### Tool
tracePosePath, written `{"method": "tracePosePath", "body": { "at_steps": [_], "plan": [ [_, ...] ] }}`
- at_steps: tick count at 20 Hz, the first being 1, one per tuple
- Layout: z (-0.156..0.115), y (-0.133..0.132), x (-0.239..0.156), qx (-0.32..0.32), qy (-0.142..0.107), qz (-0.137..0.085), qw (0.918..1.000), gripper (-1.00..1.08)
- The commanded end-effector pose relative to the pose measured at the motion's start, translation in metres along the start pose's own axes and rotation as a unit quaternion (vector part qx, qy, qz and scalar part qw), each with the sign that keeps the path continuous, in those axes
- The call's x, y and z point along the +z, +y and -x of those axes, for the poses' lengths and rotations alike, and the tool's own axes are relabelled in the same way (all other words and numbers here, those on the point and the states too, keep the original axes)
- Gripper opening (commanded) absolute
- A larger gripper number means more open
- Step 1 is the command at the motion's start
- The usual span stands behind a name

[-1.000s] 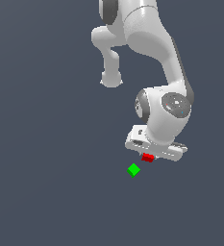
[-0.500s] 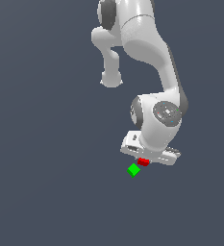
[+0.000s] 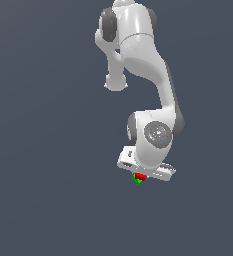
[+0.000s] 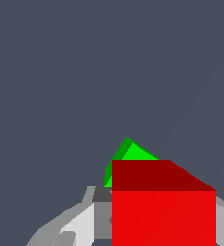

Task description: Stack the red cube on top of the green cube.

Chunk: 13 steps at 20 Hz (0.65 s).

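The red cube [image 3: 141, 176] hangs under the white hand of my gripper [image 3: 140, 177], held between the fingers. It sits directly over the green cube [image 3: 137, 181], of which only a sliver shows below and beside the red one. In the wrist view the red cube [image 4: 163, 206] fills the foreground between my fingers [image 4: 80, 226], and a corner of the green cube [image 4: 128, 153] peeks out behind it. I cannot tell whether the two cubes touch.
A plain dark grey floor [image 3: 48, 200] surrounds the cubes. The white arm [image 3: 143, 60] reaches down from the top of the exterior view.
The gripper has carried the red cube toward the exterior view's left, from beside the green cube to right over it.
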<state>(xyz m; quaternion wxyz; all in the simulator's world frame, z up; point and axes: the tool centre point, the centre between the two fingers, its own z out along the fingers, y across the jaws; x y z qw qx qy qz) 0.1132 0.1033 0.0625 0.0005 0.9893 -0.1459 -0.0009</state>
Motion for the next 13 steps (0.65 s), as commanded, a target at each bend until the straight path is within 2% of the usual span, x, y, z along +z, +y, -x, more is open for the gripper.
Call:
{"method": "tracePosePath", "body": {
  "at_steps": [1,3,4,13],
  "plan": [
    [-0.0032,0.0009,0.0020,-0.001,0.001,-0.001,1.0000,-1.00],
    [-0.0036,0.0010,0.0024,-0.001,0.001,-0.001,1.0000,-1.00],
    [-0.0036,0.0010,0.0024,-0.001,0.001,-0.001,1.0000,1.00],
    [-0.0036,0.0010,0.0024,-0.001,0.001,-0.001,1.0000,1.00]
  ]
}}
